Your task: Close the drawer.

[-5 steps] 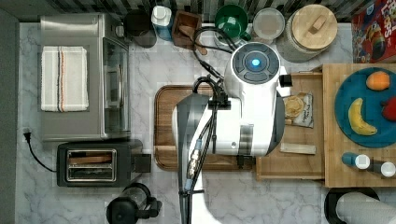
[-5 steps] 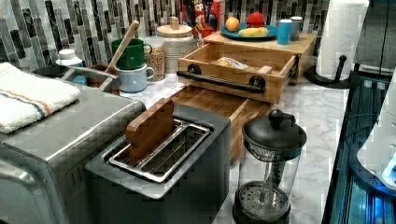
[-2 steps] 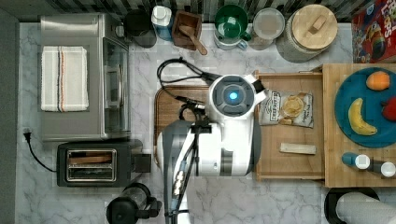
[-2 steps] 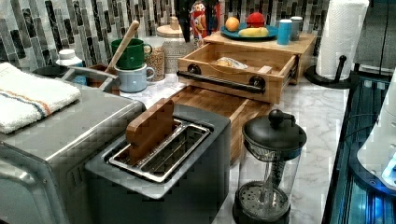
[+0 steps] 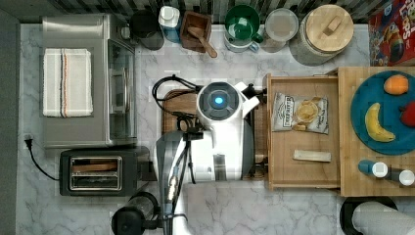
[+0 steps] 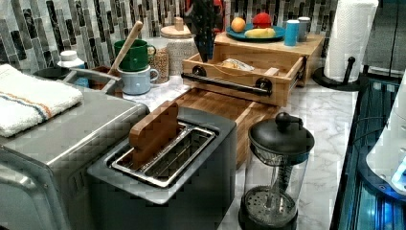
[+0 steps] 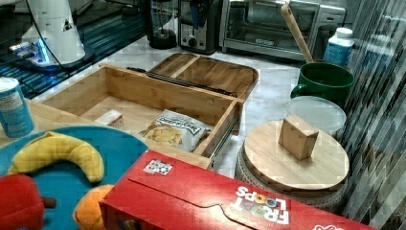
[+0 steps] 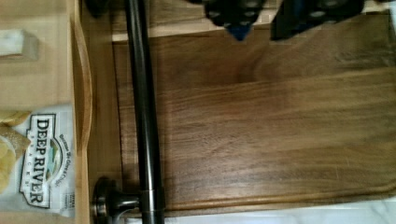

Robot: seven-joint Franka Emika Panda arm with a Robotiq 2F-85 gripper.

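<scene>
The light-wood drawer [image 5: 303,171] stands pulled out from under the thick block top [image 5: 350,181], toward the top view's left. Its black bar handle [image 8: 142,116] runs along the front wall [image 6: 239,93]. In the wrist view my gripper [image 8: 264,23] is open, fingers apart and holding nothing. It hangs over the dark brown board [image 8: 280,140], a short way off the handle and not touching it. In the top view the arm's wrist [image 5: 218,100] covers the board [image 5: 178,105]. In the left view the gripper [image 6: 206,28] hovers above the drawer's handle end.
A chip bag [image 5: 300,112] and a small white bar [image 5: 311,155] lie in the drawer. A blue plate of fruit [image 5: 381,117] sits on the block top. A toaster [image 5: 98,171], French press [image 5: 134,220], toaster oven [image 5: 88,81], mugs and a lidded jar [image 5: 325,34] ring the board.
The arm has swung to the top view's left and lower, from above the drawer's front to above the dark board. The drawer has not moved.
</scene>
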